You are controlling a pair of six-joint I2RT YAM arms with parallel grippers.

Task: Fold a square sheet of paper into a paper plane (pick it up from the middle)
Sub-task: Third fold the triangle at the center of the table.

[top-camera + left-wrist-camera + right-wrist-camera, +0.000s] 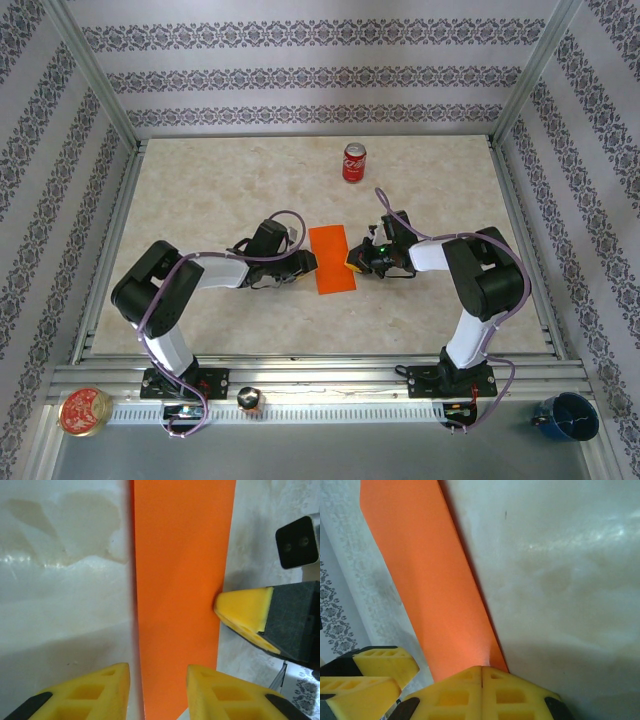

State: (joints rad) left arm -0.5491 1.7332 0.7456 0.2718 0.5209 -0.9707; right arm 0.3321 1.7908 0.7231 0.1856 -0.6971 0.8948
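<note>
The square sheet of paper [332, 259] lies mid-table, bright orange, doubled over into a long narrow strip. My left gripper [305, 265] is at its left long edge. In the left wrist view this gripper [159, 690] stands open, its yellow fingers apart above the paper [180, 570]. My right gripper [352, 263] is at the strip's right long edge. In the right wrist view it [481, 672] is shut, its joined tips down at the edge of the paper [425, 580]. Its yellow fingertip [242, 612] touches that edge. No paper plane shape shows.
A red soda can [354, 162] stands upright behind the paper toward the back. Metal frame rails [520, 230] border the table. A round tin [84, 411] and a blue cup [567, 416] sit off the table at the near corners.
</note>
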